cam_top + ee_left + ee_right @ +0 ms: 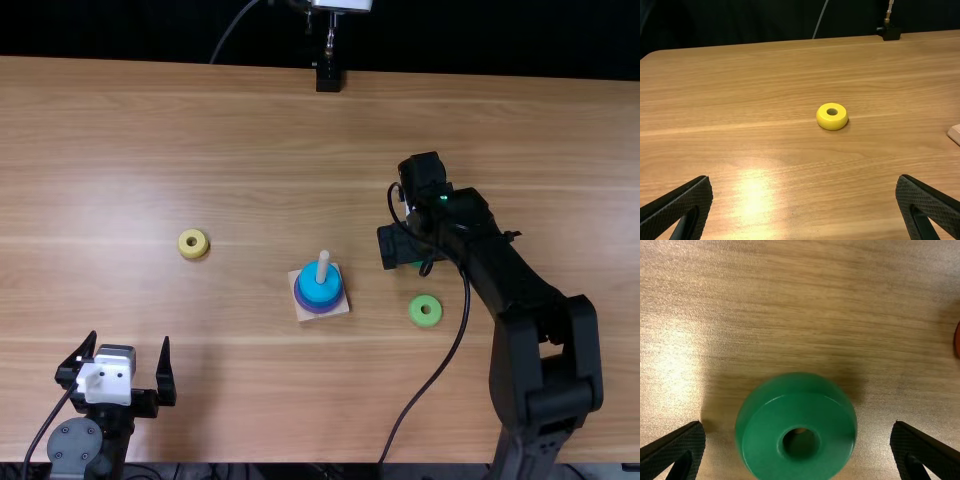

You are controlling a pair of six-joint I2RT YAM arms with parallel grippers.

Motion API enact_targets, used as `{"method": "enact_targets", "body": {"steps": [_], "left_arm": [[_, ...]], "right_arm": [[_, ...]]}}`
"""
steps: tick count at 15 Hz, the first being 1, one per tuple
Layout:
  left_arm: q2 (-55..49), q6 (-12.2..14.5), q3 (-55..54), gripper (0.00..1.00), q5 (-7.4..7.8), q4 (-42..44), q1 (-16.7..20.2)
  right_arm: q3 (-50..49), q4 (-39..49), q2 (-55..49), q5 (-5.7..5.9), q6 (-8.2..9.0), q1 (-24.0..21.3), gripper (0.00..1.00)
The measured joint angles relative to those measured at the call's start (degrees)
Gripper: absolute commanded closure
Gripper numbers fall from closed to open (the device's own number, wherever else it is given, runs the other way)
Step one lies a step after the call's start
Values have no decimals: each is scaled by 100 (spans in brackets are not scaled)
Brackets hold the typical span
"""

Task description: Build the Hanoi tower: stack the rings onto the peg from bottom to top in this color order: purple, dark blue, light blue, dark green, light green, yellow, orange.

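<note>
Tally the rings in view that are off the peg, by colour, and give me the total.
Yellow ring: 1
Light green ring: 1
Dark green ring: 1
Orange ring, only partly in view: 1
Total: 4

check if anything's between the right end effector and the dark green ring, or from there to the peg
Nothing visible. In its wrist view the right end effector opens onto the dark green ring, and no obstacle shows from there to the peg; the light green ring sits off to the side.
</note>
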Motion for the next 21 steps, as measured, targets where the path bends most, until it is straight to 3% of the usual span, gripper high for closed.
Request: {"method": "enact_targets", "body": {"steps": [1, 2, 5, 13, 17, 21], "left_arm": [[-2, 4, 0, 0, -4, 4, 0], [-2, 4, -2, 0, -4, 4, 0], [0, 0, -2, 0, -7, 4, 2], [-2, 2, 0, 0, -4, 4, 0], [0, 0, 0, 0, -4, 2, 0], [0, 2, -2, 0, -4, 2, 2]], "right_arm": [[-2, -2, 24, -2, 0, 0, 14], [-2, -2, 52, -39, 13, 0, 32], [-33, 15, 59, -96, 22, 0, 100], [-74, -70, -48, -107, 22, 2, 100], [564, -1314, -702, -94, 15, 350, 100], [1517, -2616, -1003, -393, 24, 894, 100]]}}
